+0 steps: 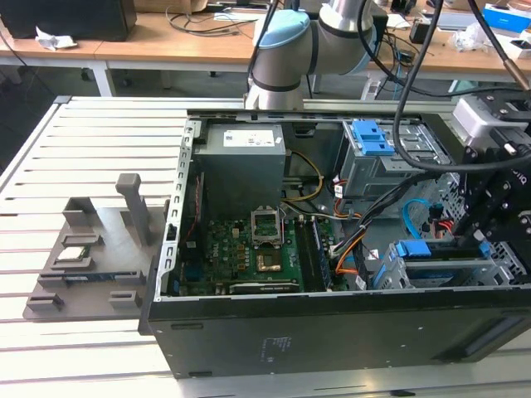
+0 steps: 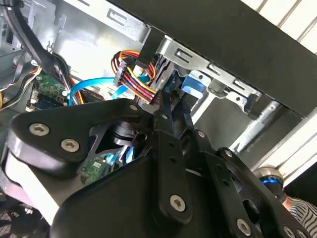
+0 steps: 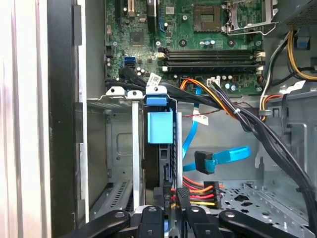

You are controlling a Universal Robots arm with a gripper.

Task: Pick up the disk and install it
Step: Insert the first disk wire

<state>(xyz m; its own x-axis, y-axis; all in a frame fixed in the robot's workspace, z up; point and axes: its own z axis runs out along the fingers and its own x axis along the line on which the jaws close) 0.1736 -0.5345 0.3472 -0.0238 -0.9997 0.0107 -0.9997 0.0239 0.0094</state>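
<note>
The disk [image 1: 415, 249] stands on edge in the metal drive cage [image 1: 440, 272] at the front corner of the open computer case, on the exterior view's right. Its blue carrier bracket [image 3: 160, 127] shows edge-on in the first wrist view, slotted between the cage's silver rails [image 3: 121, 91]. My gripper [image 3: 171, 210] reaches into the case from the exterior view's right [image 1: 484, 242]. Its black fingers [image 2: 163, 111] are pressed together on the disk's rear edge, with the blue bracket tab [image 2: 191, 85] just beyond them.
Bundled black, orange and yellow power cables [image 3: 233, 106] and a blue data cable [image 3: 223, 156] hang beside the cage. The motherboard [image 1: 249, 249] and grey power supply [image 1: 242, 153] fill the case. A grey fixture holding a small chip [image 1: 75, 255] sits on the slatted table.
</note>
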